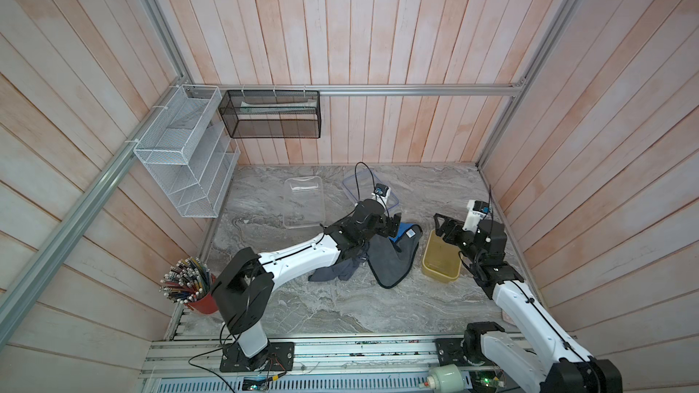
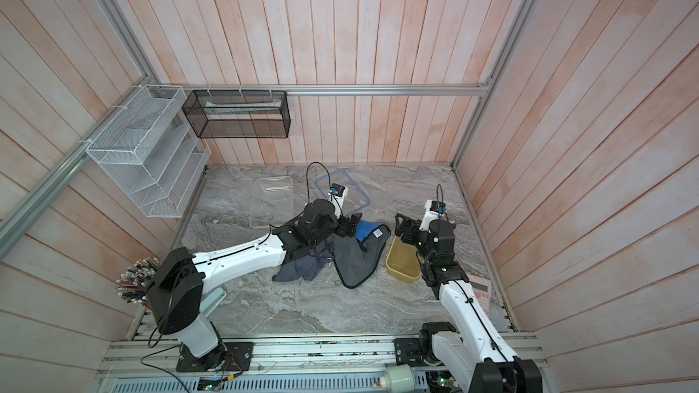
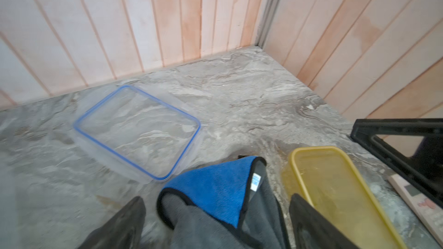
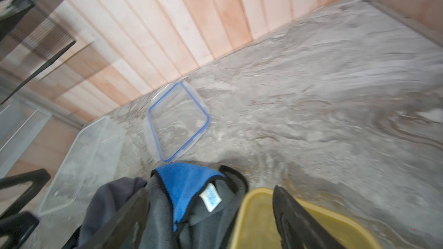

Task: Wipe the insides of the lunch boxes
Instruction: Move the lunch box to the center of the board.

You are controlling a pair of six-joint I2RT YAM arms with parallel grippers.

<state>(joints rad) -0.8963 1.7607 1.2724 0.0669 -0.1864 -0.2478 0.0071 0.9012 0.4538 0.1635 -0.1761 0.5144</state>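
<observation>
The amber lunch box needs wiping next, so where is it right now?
In both top views the amber lunch box sits on the right side of the table, just right of the grey-and-blue cloth.

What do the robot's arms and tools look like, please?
The left arm and right arm have white shells, black joints and thin black cables along them. The left tool and right tool have black, tapering fingers.
</observation>
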